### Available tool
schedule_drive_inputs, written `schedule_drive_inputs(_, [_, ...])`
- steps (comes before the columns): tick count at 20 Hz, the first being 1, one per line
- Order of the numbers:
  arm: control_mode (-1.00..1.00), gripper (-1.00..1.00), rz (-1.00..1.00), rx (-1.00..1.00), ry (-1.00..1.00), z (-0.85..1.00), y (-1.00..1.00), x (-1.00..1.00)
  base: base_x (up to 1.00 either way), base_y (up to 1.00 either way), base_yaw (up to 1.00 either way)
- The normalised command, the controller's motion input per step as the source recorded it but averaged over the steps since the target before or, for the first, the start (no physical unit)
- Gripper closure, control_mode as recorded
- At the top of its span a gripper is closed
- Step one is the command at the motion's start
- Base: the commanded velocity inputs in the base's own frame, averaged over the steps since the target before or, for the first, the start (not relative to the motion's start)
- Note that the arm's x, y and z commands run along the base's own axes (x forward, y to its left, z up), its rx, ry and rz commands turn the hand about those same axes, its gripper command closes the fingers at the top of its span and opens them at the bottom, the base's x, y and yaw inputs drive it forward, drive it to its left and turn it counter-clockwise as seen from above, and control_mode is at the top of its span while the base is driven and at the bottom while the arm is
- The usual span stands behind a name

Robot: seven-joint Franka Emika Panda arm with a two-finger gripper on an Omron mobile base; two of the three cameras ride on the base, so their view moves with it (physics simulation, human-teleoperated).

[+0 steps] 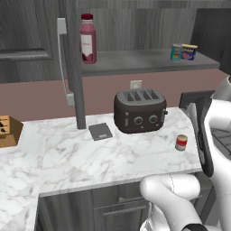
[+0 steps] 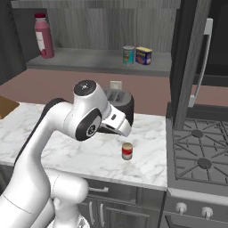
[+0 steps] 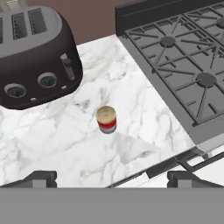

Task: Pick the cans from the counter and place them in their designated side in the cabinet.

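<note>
A red can (image 3: 106, 119) with a white band and tan top stands upright on the white marble counter (image 3: 61, 144), in front of the toaster. It also shows near the counter's right end (image 1: 181, 142) (image 2: 127, 151). My gripper (image 3: 113, 178) hovers above and short of it, open, its fingertips (image 3: 43, 177) wide apart with nothing between them. A teal-blue can (image 1: 176, 52) (image 2: 128, 54) stands on the grey shelf (image 1: 135, 63) of the dark cabinet, on the right side. The cabinet door (image 1: 74, 67) stands open.
A dark toaster (image 1: 139, 109) (image 3: 35, 57) sits behind the red can. A blue tin with a yellow top (image 1: 189, 52) stands beside the teal can; a tall dark-red bottle (image 1: 87, 38) stands at the shelf's left. The gas stove (image 3: 183, 57) borders the counter on the right.
</note>
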Motion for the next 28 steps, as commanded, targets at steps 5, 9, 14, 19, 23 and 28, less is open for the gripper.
schedule_drive_inputs(5, [-1.0, -1.0, 0.0, 0.0, 0.0, -0.13, 0.0, 0.11, 0.0, 0.0, 0.0])
schedule_drive_inputs(9, [-1.0, -1.0, 0.0, 0.0, 0.02, -0.18, 0.0, 0.17, 0.0, 0.0, 0.0])
schedule_drive_inputs(14, [-1.0, -1.0, 0.0, 0.0, 0.01, -0.15, 0.0, 0.18, 0.0, 0.0, 0.0])
schedule_drive_inputs(19, [-1.0, -1.0, 0.0, 0.0, 0.0, -0.15, 0.0, 0.16, 0.0, 0.0, 0.0])
schedule_drive_inputs(23, [-1.0, -1.0, 0.0, 0.0, 0.0, -0.17, 0.0, 0.14, 0.0, 0.0, 0.0])
schedule_drive_inputs(28, [-1.0, -1.0, 0.0, 0.0, 0.0, -0.23, 0.0, 0.08, 0.0, 0.0, 0.0])
